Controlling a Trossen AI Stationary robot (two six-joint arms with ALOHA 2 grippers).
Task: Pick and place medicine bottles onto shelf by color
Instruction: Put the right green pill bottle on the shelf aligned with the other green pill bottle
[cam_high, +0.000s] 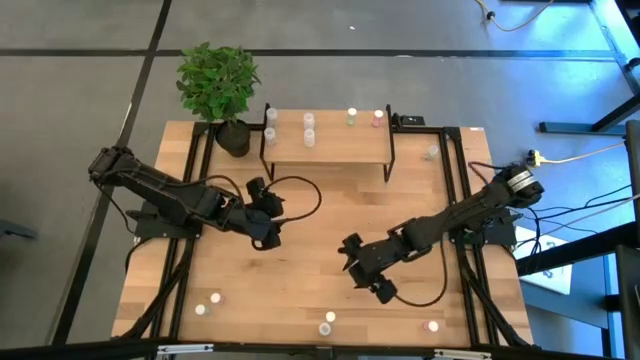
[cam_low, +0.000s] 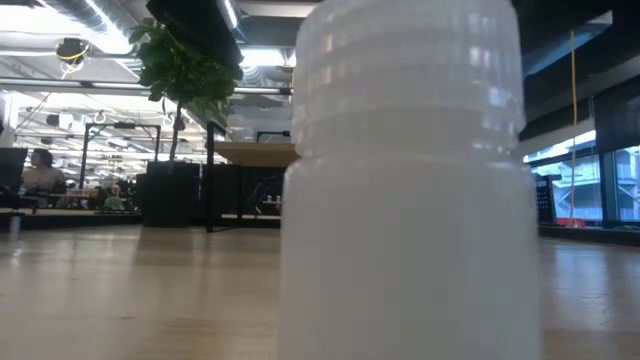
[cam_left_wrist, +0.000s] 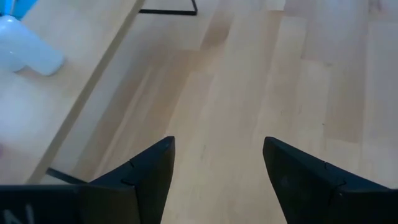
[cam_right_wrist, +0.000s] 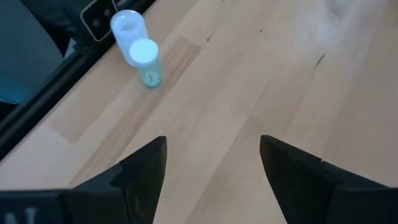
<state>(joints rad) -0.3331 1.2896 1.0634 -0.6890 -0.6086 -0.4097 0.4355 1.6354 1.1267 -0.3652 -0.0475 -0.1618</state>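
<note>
The shelf (cam_high: 325, 145) stands at the table's far middle with several medicine bottles on it: white-capped ones (cam_high: 308, 130) toward its left, a green one (cam_high: 351, 117) and a pink one (cam_high: 378, 118) toward its right. More bottles stand along the near edge (cam_high: 328, 322) (cam_high: 207, 303) (cam_high: 432, 326). My left gripper (cam_high: 270, 215) (cam_left_wrist: 217, 180) hovers open above bare table, left of centre. My right gripper (cam_high: 368, 285) (cam_right_wrist: 211, 180) is open above the table near two bottles (cam_right_wrist: 144, 62) that stand close together at the near edge. Nothing is between either pair of fingers.
A potted plant (cam_high: 218, 85) stands at the shelf's left end. One bottle (cam_high: 432, 152) sits to the right of the shelf. Black rails (cam_high: 460, 200) run along the table's sides. In the low view a whitish bottle (cam_low: 410, 180) fills the picture.
</note>
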